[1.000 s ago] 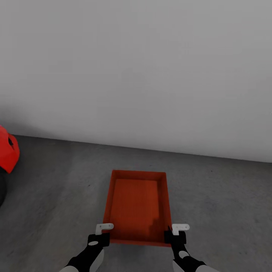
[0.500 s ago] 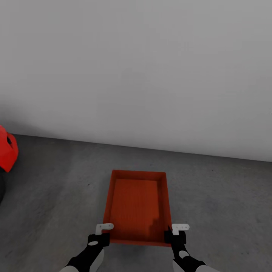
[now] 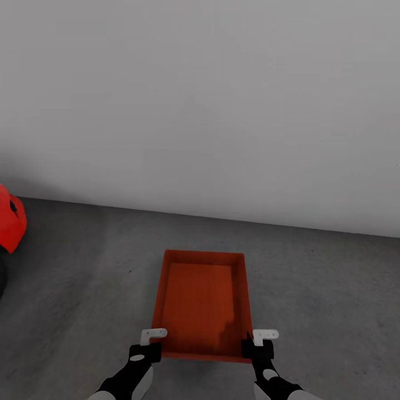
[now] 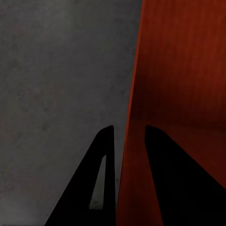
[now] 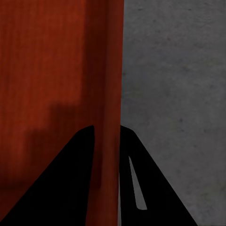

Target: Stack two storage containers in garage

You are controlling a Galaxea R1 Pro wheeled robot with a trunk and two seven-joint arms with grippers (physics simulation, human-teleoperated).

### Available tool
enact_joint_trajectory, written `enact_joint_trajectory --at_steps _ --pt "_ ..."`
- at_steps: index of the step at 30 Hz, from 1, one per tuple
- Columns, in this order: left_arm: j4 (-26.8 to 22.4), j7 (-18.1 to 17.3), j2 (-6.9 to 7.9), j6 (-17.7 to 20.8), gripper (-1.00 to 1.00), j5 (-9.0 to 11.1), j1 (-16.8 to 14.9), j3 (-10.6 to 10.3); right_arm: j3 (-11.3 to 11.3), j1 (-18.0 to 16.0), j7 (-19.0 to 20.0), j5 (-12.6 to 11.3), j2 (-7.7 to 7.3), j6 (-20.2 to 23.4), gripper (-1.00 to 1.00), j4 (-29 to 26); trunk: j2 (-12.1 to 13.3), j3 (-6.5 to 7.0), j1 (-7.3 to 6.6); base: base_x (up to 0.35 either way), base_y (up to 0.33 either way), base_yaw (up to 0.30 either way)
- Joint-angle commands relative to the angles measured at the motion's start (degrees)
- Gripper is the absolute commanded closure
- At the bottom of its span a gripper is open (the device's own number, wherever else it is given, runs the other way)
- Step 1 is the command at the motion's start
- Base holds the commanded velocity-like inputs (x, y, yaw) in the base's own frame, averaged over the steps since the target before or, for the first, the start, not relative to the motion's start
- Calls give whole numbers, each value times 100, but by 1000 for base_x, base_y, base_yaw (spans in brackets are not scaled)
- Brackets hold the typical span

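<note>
Garage. One orange bin (image 3: 203,303) between both tools, over grey floor (image 3: 328,294), white wall (image 3: 222,111) well ahead; resting or just above floor, cannot tell.

Left tool (image 3: 145,351) straddles bin's left wall at near corner, fingers (image 4: 101,155) either side, clenched on it. Right tool (image 3: 258,349) likewise grasping right wall.

Step, as judged: setting first bin down. Next: release both tools, draw back, fetch other bin for stacking. Red car (image 3: 11,219) far off beyond left tool.
</note>
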Motion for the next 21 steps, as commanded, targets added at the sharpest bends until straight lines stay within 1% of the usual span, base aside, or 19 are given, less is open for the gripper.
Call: enact_joint_trajectory --at_steps 1,8,17,21 --pt "12 55 -3 15 100 32 2 16 -28 -5 -16 112 2 -226 100 -43 -44 -23 22 0 0 0" --pt "12 55 -3 15 100 32 2 16 -28 -5 -17 112 5 -227 100 -43 -325 -148 176 0 0 0" --pt "12 55 -3 15 100 32 2 16 -28 -5 -16 112 2 -227 100 -41 -325 -148 176 0 0 0" --pt "12 55 1 15 100 32 2 16 -28 -5 -16 112 3 -227 100 -43 -485 -220 264 0 0 0"
